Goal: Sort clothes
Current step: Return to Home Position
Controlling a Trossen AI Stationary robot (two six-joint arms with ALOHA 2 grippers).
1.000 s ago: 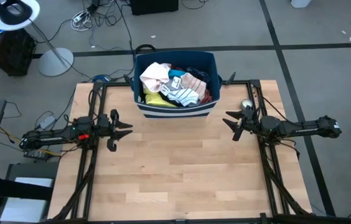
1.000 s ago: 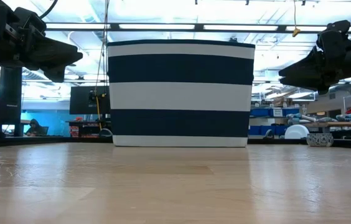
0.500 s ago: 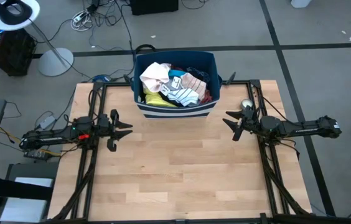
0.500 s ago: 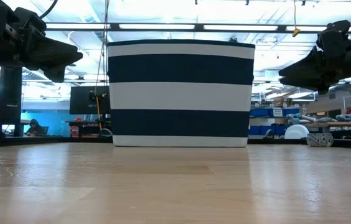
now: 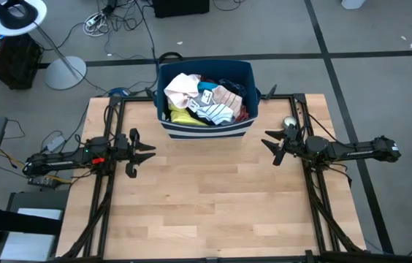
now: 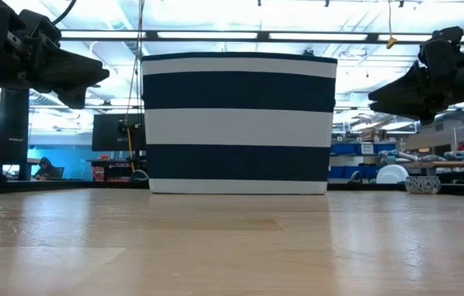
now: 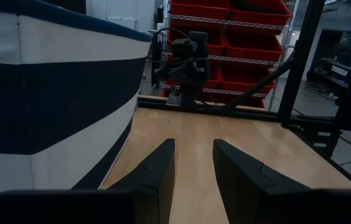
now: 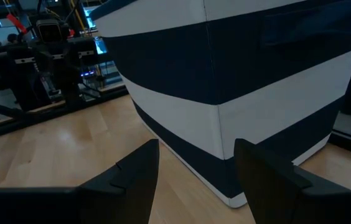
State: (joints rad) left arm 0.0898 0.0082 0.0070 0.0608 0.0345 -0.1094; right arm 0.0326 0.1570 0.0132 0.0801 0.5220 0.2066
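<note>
Left tool (image 5: 146,152), right tool (image 5: 272,145): fingers parted, facing inward, raised.

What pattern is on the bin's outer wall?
Wide horizontal navy and white stripes wrap the bin; the low view shows them best.

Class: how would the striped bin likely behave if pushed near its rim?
The bin likely slides rather than tips: it sits flat on the smooth table. Its heaped clothes probably add modest weight. The left gripper and right gripper hang clear.
</note>
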